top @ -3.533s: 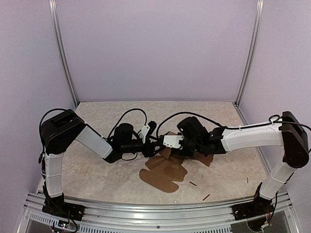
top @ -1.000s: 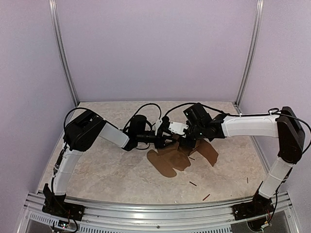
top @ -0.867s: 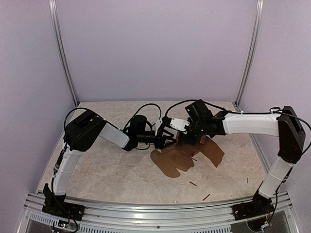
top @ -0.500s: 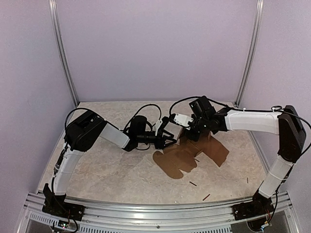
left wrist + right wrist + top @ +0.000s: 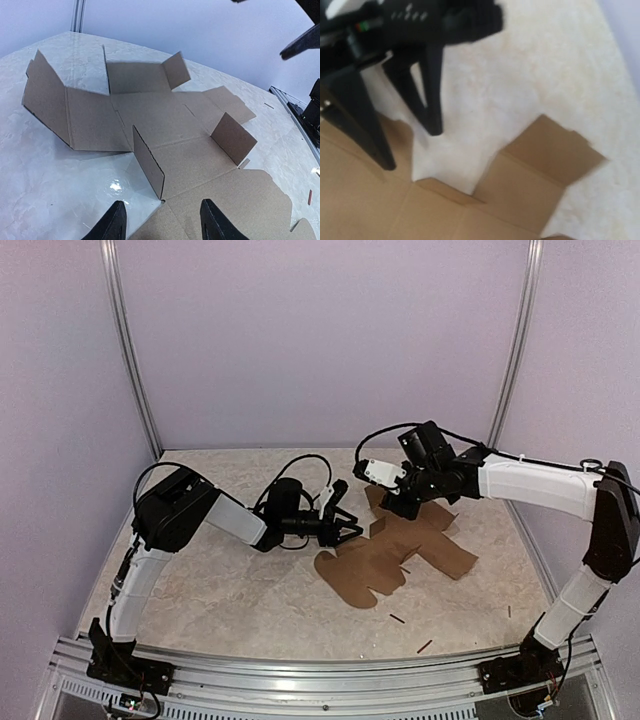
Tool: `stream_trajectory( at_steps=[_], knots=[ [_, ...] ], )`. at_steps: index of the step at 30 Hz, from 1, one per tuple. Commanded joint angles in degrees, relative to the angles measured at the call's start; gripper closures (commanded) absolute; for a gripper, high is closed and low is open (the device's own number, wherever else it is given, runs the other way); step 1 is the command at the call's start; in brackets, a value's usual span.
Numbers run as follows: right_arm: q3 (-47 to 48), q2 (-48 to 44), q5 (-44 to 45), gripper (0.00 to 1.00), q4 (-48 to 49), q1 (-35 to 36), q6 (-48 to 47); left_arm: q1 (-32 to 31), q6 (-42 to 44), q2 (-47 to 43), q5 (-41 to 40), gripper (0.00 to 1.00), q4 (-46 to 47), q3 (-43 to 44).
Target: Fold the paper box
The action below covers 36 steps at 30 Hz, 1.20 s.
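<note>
Evidently to raise flaps, left pincer [image 5: 162, 206] gapes empty at the paper box [image 5: 160, 120] edge; right pincer [image 5: 388, 506] hovers, part open.

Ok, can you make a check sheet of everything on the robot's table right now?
Surface: table, pale, marbled, glossy.
Job's things: paper box, still an unfolded sheet, a few flaps standing up.
Clutter: small dark sticks near the sheet.
Grippers: left gripper, jaws open, empty, at the sheet's edge; right gripper, jaws open, empty, above the far flaps.
Cables: black cables looping above both arms.
Surroundings: lilac walls, metal posts, metal rail in front.
</note>
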Motion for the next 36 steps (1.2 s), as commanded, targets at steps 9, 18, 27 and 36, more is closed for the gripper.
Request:
stream_trajectory(
  at_steps=[9,18,27,36],
  knots=[
    [7.6,3.2,-12.6,0.51,-13.2,-20.7,7.4,0.3,-1.3,0.6,0.1,0.5,1.2,-0.1],
    [17.6,19.6,-30.1,0.48,-23.3,-38.7,16.5,0.1,-2.4,0.2,0.7,0.5,1.1,-0.3],
    [16.8,23.6,-31.2,0.43,-24.9,-40.8,21.2,-0.4,-3.1,0.2,1.0,0.5,1.6,-0.6],
    [19.6,28.2,-33.2,0.42,-26.6,-40.8,20.8,-0.6,-3.2,0.2,0.9,0.5,1.4,-0.7]
  ],
)
